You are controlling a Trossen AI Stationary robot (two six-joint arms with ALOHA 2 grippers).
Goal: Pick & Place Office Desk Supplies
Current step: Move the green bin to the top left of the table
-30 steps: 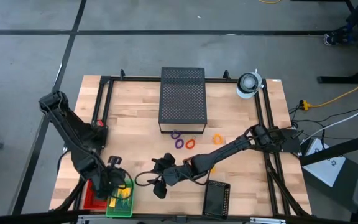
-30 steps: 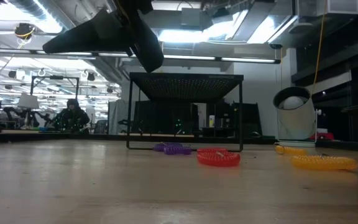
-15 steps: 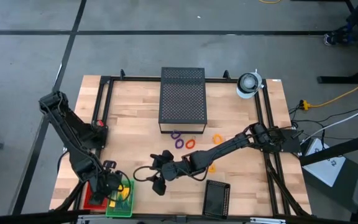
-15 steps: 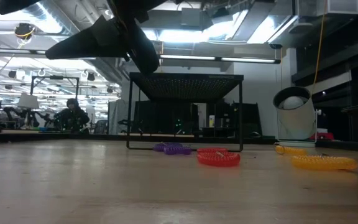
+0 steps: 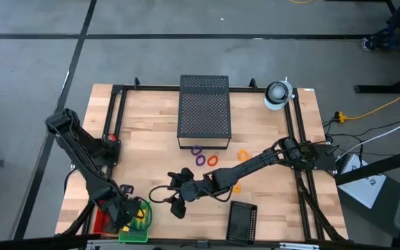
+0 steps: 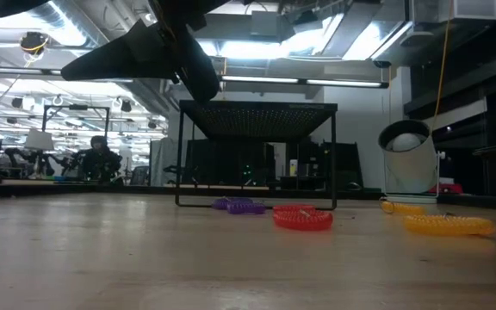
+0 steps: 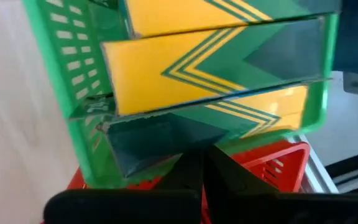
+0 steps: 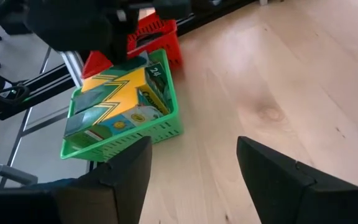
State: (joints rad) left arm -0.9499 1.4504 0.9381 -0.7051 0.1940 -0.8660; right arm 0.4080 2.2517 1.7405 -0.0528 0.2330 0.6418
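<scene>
Left gripper [image 5: 126,212] pinched shut on rim of green basket of crayon boxes [image 7: 210,59]; right gripper [image 5: 179,194] open. Next: move the basket.

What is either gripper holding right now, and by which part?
The green basket, by its rim, as far as the views show. The left gripper is shut on the rim of the green basket of crayon boxes. The right gripper is open and empty over bare table.

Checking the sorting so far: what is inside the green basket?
Yellow-and-green crayon boxes fill the green basket. Anything beneath them is covered.
</scene>
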